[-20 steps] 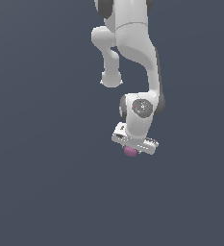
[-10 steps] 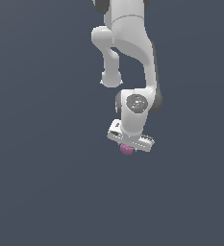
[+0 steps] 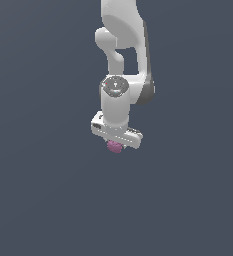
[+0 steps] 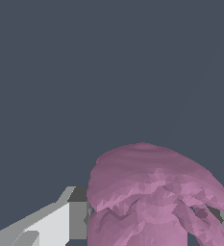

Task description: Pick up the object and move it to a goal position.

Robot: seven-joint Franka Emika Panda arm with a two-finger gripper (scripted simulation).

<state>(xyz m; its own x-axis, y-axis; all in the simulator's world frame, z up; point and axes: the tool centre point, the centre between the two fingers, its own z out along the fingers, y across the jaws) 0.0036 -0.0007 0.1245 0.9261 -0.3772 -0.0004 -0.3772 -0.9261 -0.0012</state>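
Hanging under the gripper (image 3: 116,141), the pink figure (image 3: 114,146) sits clamped between the fingers (image 4: 46,226) and may slip if the arm swings quickly.

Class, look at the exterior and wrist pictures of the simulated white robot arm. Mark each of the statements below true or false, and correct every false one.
1. The small pinkish-purple lumpy figure sits directly under the white gripper. True.
2. The figure is green and box-shaped. False: it is pinkish purple, rounded and lumpy.
3. In the exterior view the figure looks larger than the gripper. False: it is much smaller than the gripper.
4. The background is a plain dark grey-blue with no other objects visible. True.
5. The arm enters the exterior view from the bottom edge. False: it comes down from the top edge.
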